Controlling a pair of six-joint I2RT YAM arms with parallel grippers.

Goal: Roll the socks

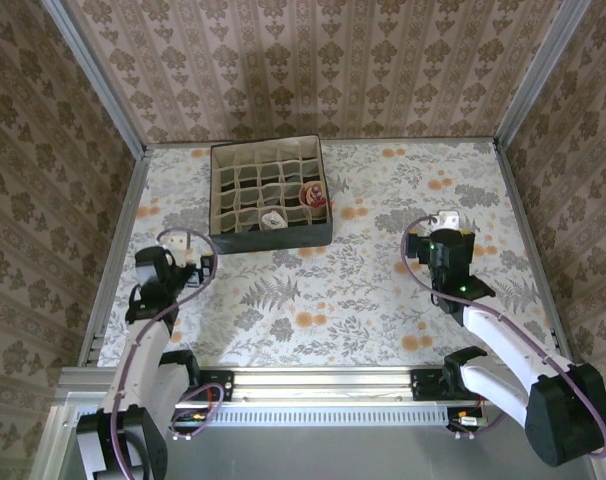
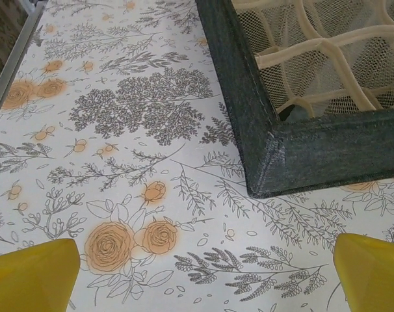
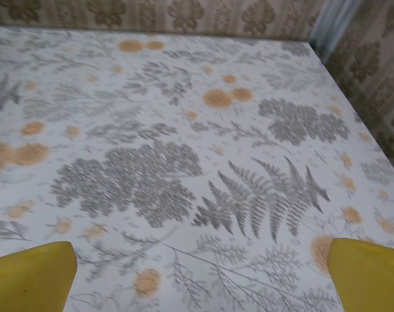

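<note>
Socks sit as two small bundles inside the divided box (image 1: pixel 271 238) at the far left of the worktop (image 1: pixel 383 300). The cream sock (image 1: pixel 273 218) is in a compartment of the row nearest the arms, and the tan and maroon sock (image 1: pixel 313 195) is in a compartment by the box's right wall, a little further back. Both look bunched into rounded lumps rather than lying flat. No long axis can be made out on either from above, and the picture is too small to tell how tidy each roll is.

The left tool (image 2: pixel 200 283) is spread wide with nothing between its yellow fingertips (image 2: pixel 31 273). It hovers over bare worktop just beside the box's near left corner, which stands ahead and to its right in the left wrist view. The right tool (image 3: pixel 200 279) is also spread wide and empty, well apart from the box on the right side of the worktop.

Both bundles lie ahead and to the right of the left tool, and to the left of the right one, and the left arm is plainly the nearer only to the cream one. The rolling looks about done. Any further touch would mean reaching down over the box wall into a narrow cell.
</note>
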